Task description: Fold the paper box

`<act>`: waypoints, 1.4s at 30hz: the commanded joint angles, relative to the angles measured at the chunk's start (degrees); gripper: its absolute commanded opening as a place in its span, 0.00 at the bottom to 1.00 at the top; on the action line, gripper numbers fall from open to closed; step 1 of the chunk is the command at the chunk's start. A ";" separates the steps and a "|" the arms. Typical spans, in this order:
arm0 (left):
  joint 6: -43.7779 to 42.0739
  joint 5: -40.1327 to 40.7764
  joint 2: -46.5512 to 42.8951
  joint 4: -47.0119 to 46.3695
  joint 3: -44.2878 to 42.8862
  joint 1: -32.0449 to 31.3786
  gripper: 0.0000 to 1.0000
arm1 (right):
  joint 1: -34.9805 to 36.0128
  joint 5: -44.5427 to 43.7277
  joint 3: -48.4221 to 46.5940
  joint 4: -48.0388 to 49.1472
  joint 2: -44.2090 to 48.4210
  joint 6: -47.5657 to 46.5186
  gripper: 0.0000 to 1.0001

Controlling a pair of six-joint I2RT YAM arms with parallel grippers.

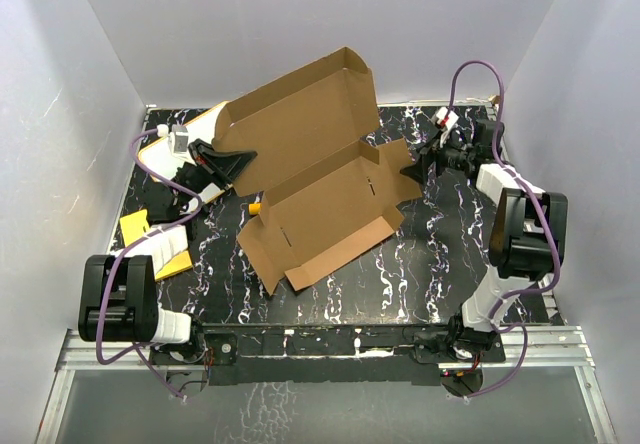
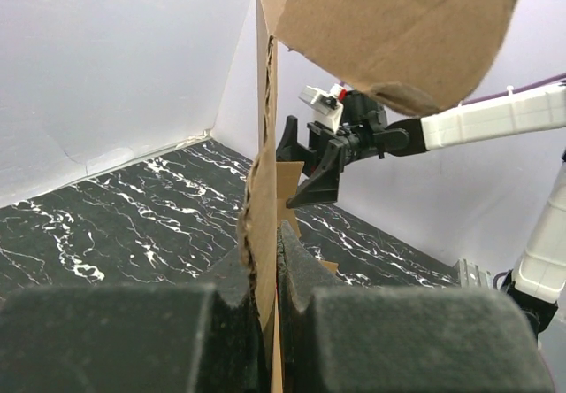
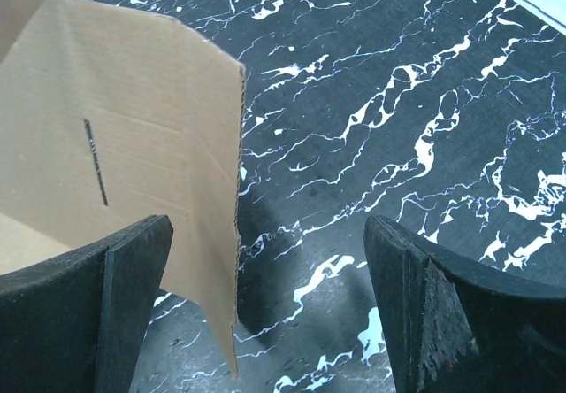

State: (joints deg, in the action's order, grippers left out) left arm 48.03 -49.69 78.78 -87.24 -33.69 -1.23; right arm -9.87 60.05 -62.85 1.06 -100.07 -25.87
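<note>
Clamped shut on the raised lid [image 1: 300,114], the left gripper [image 2: 268,260] holds the paper box [image 1: 320,199], which lies slantwise on the table [image 1: 430,274] between both arms, its right end flap [image 3: 150,145] just beside the wide-open, empty right gripper [image 3: 265,234], the nearer one.

Black tabletop [image 1: 420,274], white marble-style veining all over, kinda glossy. Plain white back wall [image 1: 300,14], left wall [image 1: 50,164] and right wall [image 1: 590,94] box it in on three sides. Silver metal rail [image 1: 330,349] runs along near edge. Light soft and even, only faint shadows on walls. No windows in shot.
</note>
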 commanded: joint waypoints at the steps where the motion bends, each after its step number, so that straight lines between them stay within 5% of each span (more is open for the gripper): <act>1: 1.14 -0.82 -0.65 -4.86 -2.60 0.05 0.00 | -0.28 5.09 -6.25 -0.85 -3.09 -2.32 0.96; 7: 1.00 -1.37 0.72 -4.38 -3.41 0.09 0.00 | -0.17 11.01 -9.28 -4.81 -5.67 -2.04 0.63; 13: -0.40 -2.43 1.38 -2.21 -5.61 0.06 0.00 | -0.24 11.43 -8.54 -5.99 -2.02 -6.05 0.11; 27: -7.75 -5.02 5.91 8.91 -20.40 -0.63 0.00 | -0.09 -1.46 -0.47 27.81 7.42 18.54 0.08; 35: -27.95 -3.94 6.13 32.18 -25.75 -9.11 0.00 | 3.57 -13.58 4.40 31.72 8.09 18.66 0.08; 42: -32.43 -3.31 8.02 38.10 -28.60 -11.63 0.00 | 4.04 -19.16 9.59 42.16 8.02 23.33 0.08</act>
State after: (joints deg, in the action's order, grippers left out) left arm 20.80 -52.75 86.56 -54.72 -59.40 -12.25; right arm -5.80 44.84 -54.52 30.61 -94.06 -5.43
